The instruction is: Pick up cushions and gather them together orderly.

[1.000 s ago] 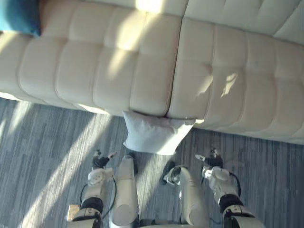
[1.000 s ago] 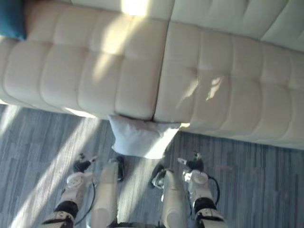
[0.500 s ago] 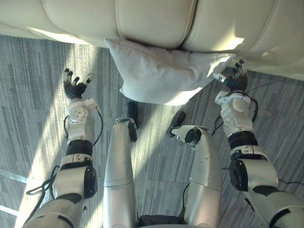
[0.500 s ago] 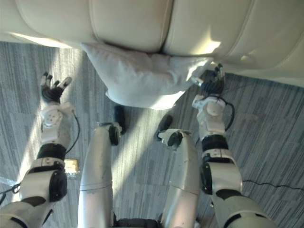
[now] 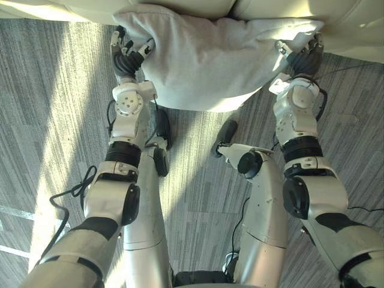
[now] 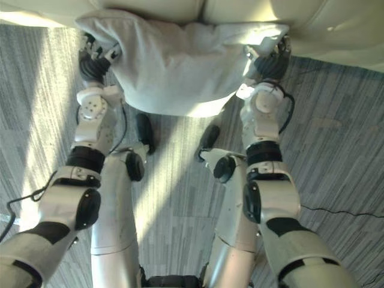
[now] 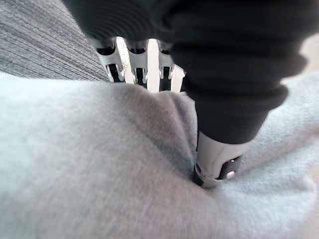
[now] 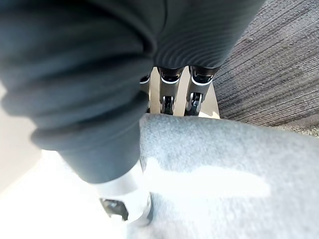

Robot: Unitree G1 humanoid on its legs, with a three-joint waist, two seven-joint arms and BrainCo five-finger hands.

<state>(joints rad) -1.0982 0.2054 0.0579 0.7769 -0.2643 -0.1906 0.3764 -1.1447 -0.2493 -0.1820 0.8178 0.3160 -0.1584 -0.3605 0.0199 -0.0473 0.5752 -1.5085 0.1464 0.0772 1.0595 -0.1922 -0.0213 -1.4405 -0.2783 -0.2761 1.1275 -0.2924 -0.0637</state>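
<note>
Pale cushion [image 5: 216, 60] sits on the grey floor [image 5: 54, 120], up against the sofa [image 5: 180, 5]. The left hand [image 5: 127, 59] pinches one end, thumb dug in, and the right hand [image 5: 303, 59] pinches the other, fingers tucked behind.

A pale cushion [image 5: 216, 60] lies on the striped grey carpet [image 5: 60, 120] against the sofa [image 5: 360, 30].

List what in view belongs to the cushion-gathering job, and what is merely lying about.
Part of the job:
- pale grey cushion, on the floor against the sofa
- left hand, gripping one end of it
- right hand, gripping the other end

Just there:
- cream sofa
- grey striped carpet
</note>
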